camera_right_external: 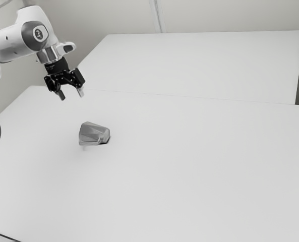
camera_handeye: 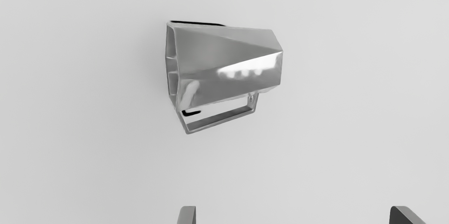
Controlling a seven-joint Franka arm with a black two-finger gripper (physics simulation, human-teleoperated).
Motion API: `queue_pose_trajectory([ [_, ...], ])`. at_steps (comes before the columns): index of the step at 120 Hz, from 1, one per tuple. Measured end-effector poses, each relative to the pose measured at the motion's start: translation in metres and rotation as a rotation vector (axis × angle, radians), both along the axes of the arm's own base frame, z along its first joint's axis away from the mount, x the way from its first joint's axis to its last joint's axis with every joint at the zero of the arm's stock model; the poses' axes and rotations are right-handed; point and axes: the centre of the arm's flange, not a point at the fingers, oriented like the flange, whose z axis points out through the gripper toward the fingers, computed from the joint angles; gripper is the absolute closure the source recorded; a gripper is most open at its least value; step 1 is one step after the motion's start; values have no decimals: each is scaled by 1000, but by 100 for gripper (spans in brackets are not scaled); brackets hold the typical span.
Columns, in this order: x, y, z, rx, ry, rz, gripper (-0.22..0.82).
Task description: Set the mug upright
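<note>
Mug (camera_handeye: pixel 228 59) of faceted silvery metal lies sideways, at exterior view's five o'clock from open-fingered black gripper (camera_right_external: pixel 71 96) (inside mostly hidden).

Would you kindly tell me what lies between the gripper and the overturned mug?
Nothing stands between the open gripper and the faceted mug; the exterior view shows bare white tabletop there.

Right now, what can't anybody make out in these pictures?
Inside bottom of the mug, wrist view: hidden by its walls.
Mug's side against the table, both views: hidden by its body.
Rest of the end effector behind its fingertips, wrist view: cut off by the edge.
Arm's base, exterior view: cut off by the left edge.
</note>
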Motion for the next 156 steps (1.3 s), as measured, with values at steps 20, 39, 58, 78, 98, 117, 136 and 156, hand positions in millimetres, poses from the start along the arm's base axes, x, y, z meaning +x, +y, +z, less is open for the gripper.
queue_pose_trajectory([
  [20, 6, 30, -32, -53, -12, -15, 0],
  [39, 13, 49, -68, -108, -25, -41, 0],
  [58, 16, 63, -99, -156, -33, -59, 0],
  [78, 15, 72, -125, -214, -37, -69, 0],
  [98, 16, 75, -149, -286, -44, -70, 0],
  [117, 13, 76, -171, -358, -47, -56, 0],
  [136, 11, 73, -188, -437, -59, -31, 0],
  [156, 7, 68, -202, -519, -82, 10, 0],
])
